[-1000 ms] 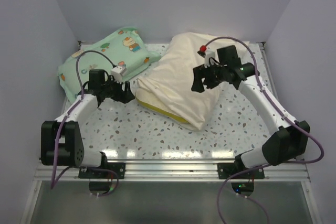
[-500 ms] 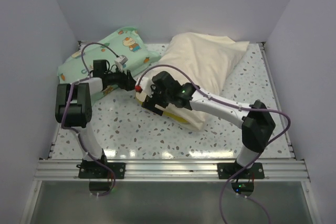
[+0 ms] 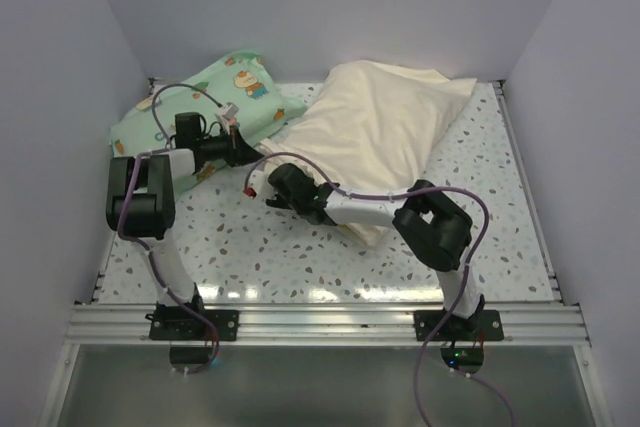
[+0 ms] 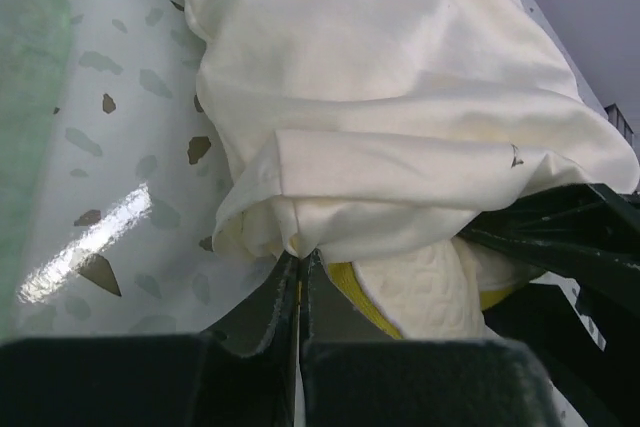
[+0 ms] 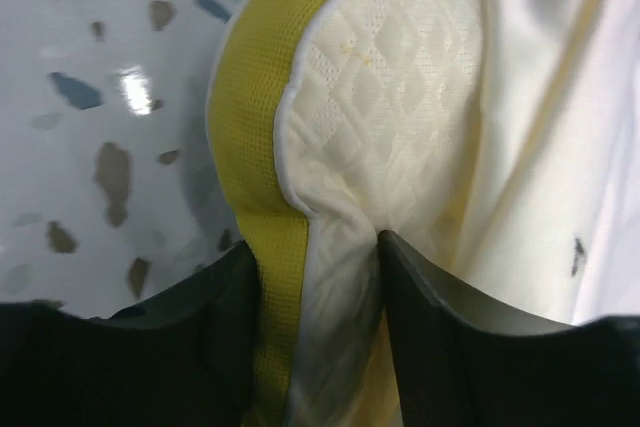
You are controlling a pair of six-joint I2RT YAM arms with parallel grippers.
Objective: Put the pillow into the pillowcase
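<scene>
The pillowcase [image 3: 380,127] lies bulging across the back of the table, with the pillow mostly inside it. In the left wrist view my left gripper [image 4: 300,257] is shut on a bunched fold of the pillowcase [image 4: 400,77] hem at its open left end. The quilted pillow [image 4: 430,287] with its olive-yellow edge pokes out just right of it. In the right wrist view my right gripper [image 5: 318,257] is closing on the pillow [image 5: 390,77] corner, around yellow edge and quilted cloth. From above, the left gripper [image 3: 240,144] and right gripper [image 3: 275,187] sit close together at that opening.
A mint-green cartoon-print pillow [image 3: 215,97] lies at the back left, right behind my left arm. The speckled table [image 3: 300,247] is walled on three sides. My right arm is folded low across the table's front middle, its cable looping over it.
My right arm swung from above the pillowcase down to the pillow's exposed corner and is closing on it. My left gripper reached the case's hem and shut on it.
</scene>
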